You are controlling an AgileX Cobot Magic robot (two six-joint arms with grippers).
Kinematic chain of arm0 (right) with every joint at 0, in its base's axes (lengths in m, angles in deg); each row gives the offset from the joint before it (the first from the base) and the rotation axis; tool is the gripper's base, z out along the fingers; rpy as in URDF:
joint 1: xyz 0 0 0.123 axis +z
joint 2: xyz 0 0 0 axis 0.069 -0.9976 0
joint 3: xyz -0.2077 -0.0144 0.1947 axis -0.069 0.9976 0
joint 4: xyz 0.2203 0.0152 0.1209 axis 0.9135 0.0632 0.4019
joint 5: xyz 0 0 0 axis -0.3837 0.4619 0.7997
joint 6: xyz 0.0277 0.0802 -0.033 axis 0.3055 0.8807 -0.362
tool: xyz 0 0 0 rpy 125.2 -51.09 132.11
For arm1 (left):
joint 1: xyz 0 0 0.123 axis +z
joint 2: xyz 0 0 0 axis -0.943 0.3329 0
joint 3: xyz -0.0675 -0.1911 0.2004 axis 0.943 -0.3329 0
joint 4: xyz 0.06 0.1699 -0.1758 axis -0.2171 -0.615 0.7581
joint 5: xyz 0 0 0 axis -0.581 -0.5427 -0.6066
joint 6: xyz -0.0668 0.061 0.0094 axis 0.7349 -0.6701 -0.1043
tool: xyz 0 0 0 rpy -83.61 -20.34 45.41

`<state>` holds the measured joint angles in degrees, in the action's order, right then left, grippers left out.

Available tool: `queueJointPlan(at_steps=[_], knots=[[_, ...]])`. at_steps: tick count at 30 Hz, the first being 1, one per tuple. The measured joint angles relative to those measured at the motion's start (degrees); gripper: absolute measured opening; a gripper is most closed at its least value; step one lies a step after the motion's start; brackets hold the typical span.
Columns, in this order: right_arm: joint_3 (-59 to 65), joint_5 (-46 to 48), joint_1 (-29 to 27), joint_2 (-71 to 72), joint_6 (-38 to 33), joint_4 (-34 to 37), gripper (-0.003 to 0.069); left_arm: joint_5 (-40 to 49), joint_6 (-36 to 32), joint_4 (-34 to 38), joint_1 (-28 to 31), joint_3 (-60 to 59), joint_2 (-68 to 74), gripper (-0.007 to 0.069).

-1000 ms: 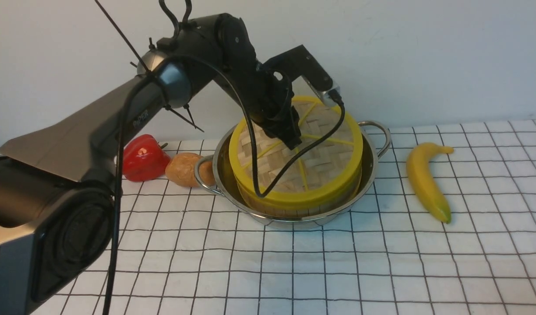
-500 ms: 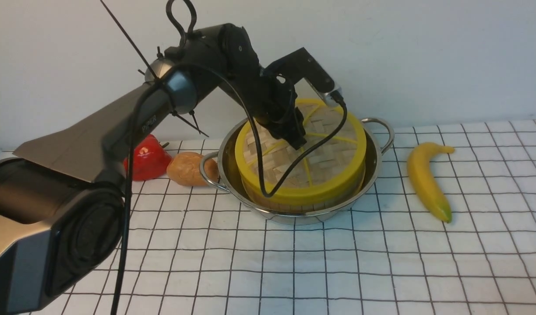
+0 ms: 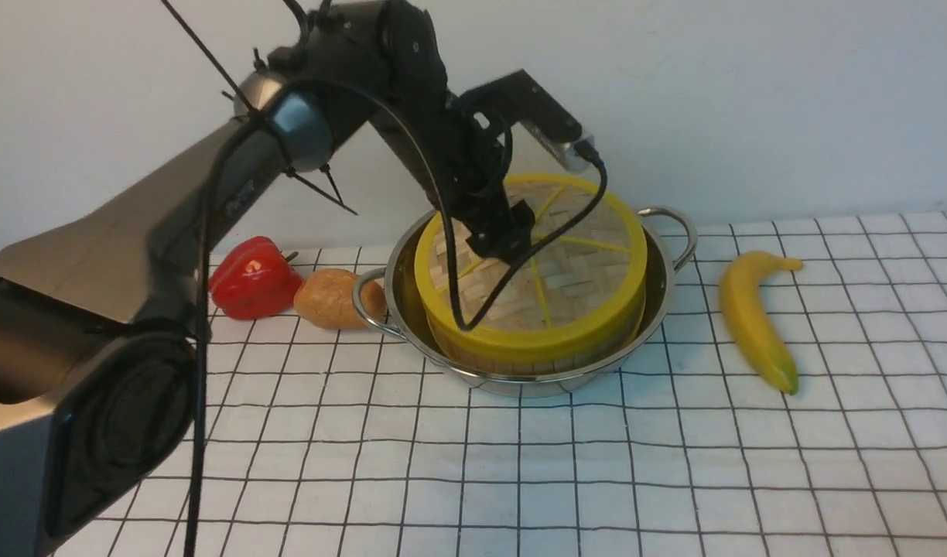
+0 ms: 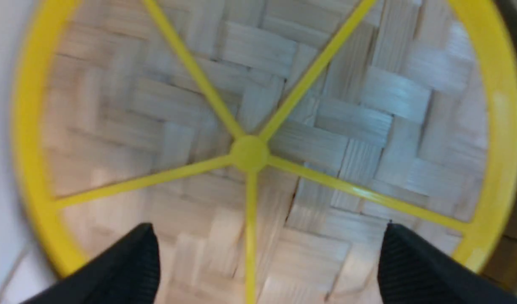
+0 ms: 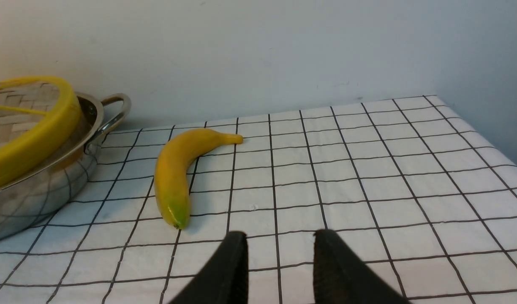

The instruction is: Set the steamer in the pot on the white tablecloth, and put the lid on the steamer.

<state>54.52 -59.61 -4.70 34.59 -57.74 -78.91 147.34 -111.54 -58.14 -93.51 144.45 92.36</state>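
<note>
The shiny pot (image 3: 663, 282) stands on the white tablecloth (image 3: 597, 464), and the bamboo steamer (image 3: 520, 357) sits inside it. The woven lid (image 3: 578, 271) with its yellow rim and spokes lies on top of the steamer. My left gripper (image 3: 504, 241) hovers just over the lid's left half. In the left wrist view it (image 4: 269, 240) is open wide, with a black fingertip (image 4: 142, 257) on each side of a yellow spoke and nothing held over the lid (image 4: 334, 122). My right gripper (image 5: 279, 240) is open and empty above the cloth, off to the right of the pot (image 5: 39, 190).
A yellow banana (image 3: 752, 317) lies right of the pot, also in the right wrist view as the banana (image 5: 174, 169). A red pepper (image 3: 249, 280) and a brown potato (image 3: 326, 298) sit left of the pot, the potato touching its handle. A pale wall runs along the back.
My left gripper has opened and let go of the lid, then risen slightly. The lid, tilted before, now rests level on the steamer. The pot slid slightly right.
</note>
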Motion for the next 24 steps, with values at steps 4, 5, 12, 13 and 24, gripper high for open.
queueJointPlan(at_steps=[4,5,12,13,24], knots=[[0.0,0.0,0.0,0.0,0.0,0.0,0.0243,1.8,10.4,-0.2,0.0,4.5,-7.3,0.058],[0.0,0.0,0.0,0.0,0.0,0.0,0.0243,1.8,11.1,-0.1,0.0,4.5,-7.7,0.058],[0.0,0.0,0.0,0.1,0.0,0.0,0.0243,1.7,31.1,2.9,0.0,6.4,-17.2,0.0409],[0.0,0.0,0.0,0.1,0.0,0.0,0.0243,1.4,32.2,3.0,0.0,6.4,-17.9,0.0385],[0.0,0.0,0.0,0.1,0.0,0.0,0.0243,1.9,34.0,-3.7,0.9,-0.7,-23.8,0.019]])
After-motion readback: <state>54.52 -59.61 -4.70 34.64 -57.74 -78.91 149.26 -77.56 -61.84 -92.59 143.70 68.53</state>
